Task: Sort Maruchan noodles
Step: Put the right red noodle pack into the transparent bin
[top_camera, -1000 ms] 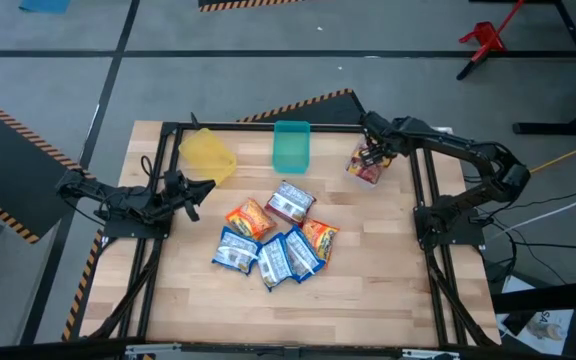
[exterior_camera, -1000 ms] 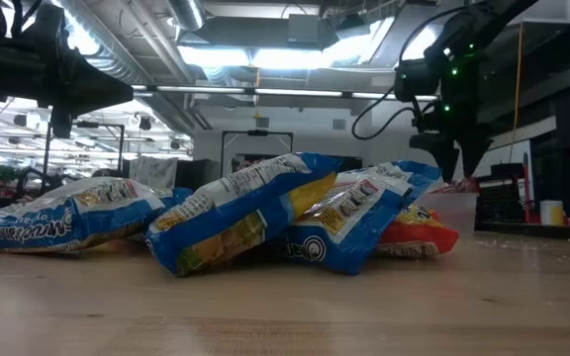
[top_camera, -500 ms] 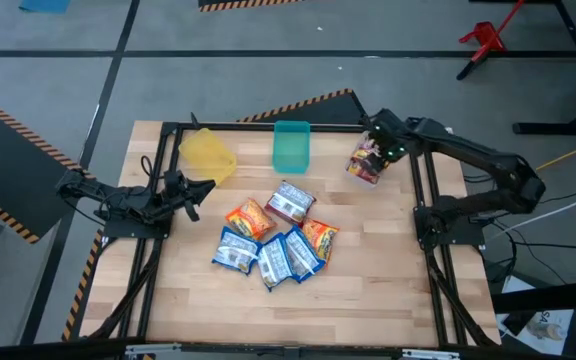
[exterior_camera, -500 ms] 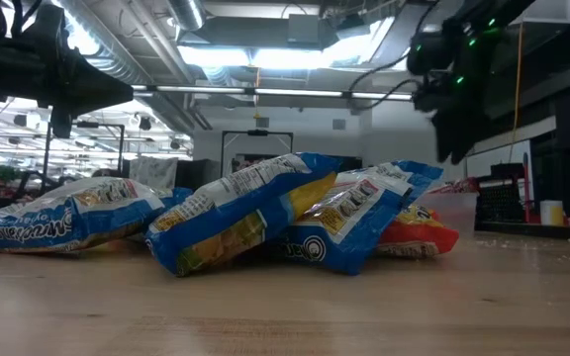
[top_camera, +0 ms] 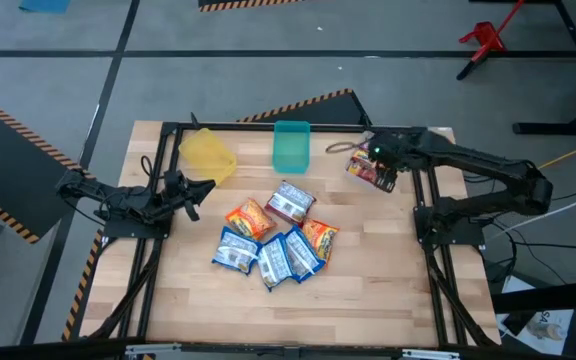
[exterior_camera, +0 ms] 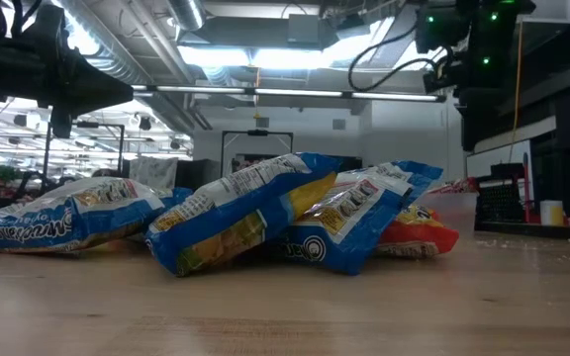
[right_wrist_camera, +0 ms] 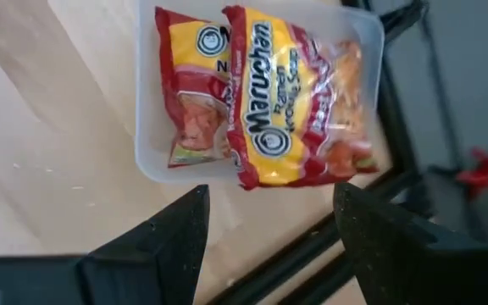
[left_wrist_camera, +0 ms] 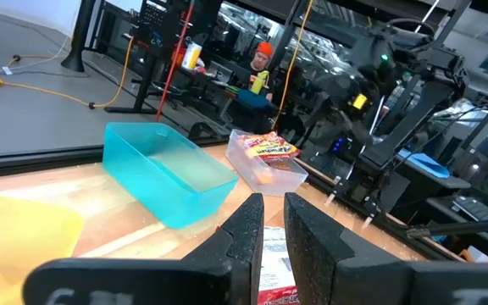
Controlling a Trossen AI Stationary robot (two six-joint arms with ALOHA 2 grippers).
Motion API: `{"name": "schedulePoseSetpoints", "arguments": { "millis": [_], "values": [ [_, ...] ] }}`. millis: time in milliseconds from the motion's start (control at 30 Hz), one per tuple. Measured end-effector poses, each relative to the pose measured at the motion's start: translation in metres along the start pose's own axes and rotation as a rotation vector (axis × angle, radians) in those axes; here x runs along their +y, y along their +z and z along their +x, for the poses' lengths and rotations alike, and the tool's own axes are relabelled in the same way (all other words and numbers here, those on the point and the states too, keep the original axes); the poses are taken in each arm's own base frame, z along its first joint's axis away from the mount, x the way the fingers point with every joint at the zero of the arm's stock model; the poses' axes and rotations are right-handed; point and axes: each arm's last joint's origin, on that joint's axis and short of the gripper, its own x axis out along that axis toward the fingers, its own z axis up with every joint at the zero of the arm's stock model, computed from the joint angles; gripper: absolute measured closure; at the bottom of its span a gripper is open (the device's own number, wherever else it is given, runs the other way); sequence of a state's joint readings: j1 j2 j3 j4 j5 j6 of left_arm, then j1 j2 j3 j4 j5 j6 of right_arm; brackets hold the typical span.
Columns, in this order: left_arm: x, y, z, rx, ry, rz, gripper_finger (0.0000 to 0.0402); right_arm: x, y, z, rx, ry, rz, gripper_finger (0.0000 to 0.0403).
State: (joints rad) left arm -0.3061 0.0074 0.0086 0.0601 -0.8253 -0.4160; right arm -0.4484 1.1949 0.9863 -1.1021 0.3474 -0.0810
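Right wrist view: my right gripper (right_wrist_camera: pixel 269 241) hangs over the clear bin (right_wrist_camera: pixel 155 161), fingers apart, holding nothing; two red-yellow Maruchan packets (right_wrist_camera: pixel 291 106) lie in it, so I judge this drop done. In the high view that bin sits at the table's 2 o'clock; six packets (top_camera: pixel 273 240) stay piled mid-table. Next I'd swing to the pile and pinch one. My left gripper (top_camera: pixel 190 193) waits at 9 o'clock, fingers close together.
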Motion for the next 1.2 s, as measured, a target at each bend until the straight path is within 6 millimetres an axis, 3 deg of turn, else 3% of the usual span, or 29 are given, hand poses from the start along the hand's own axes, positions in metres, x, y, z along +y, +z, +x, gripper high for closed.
{"name": "schedulePoseSetpoints", "arguments": {
  "millis": [233,600,1200],
  "values": [
    [0.000,0.000,0.000,0.000,0.000,0.000,0.0357,0.020,0.008,0.005,0.026,-0.094,-0.140,0.0166],
    [0.000,0.000,0.000,0.002,-0.006,-0.002,0.0357,0.032,0.022,0.036,0.158,-0.123,-0.225,0.0166],
    [0.000,0.000,0.000,0.003,-0.007,-0.001,0.0357,0.036,0.026,0.051,0.187,-0.173,-0.248,0.0166]
  ]
}}
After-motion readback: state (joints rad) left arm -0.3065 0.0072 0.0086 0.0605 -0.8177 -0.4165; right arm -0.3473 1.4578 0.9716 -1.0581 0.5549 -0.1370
